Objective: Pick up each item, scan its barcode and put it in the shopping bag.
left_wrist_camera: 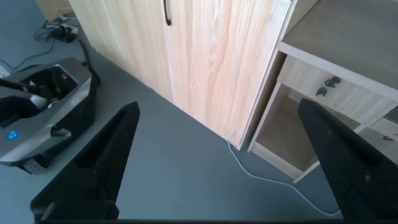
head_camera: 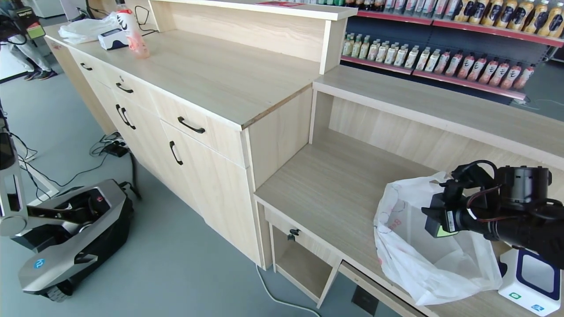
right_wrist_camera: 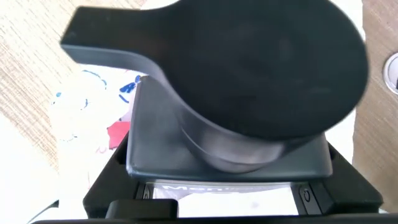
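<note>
A dark box [right_wrist_camera: 227, 146] hangs over the open white shopping bag [head_camera: 434, 266] on the low counter [head_camera: 335, 185], clamped in the right gripper [head_camera: 440, 219] beside a white scanner [head_camera: 531, 275], while the left gripper [left_wrist_camera: 217, 106] gapes empty above the floor [left_wrist_camera: 180, 162].

Retail shop, checkout area. Dark shelving w/ red-edged racks [head_camera: 467, 83], packed w/ rows of plastic drink bottles [head_camera: 445, 61], far behind right gripper [head_camera: 436, 222]. Long light-wood cashier counter w/ black-handled drawers [head_camera: 220, 70] to gripper's left. Thin white plastic shopping bag [head_camera: 440, 268] just under it, white-and-blue scanner box [head_camera: 533, 273] beside.
</note>
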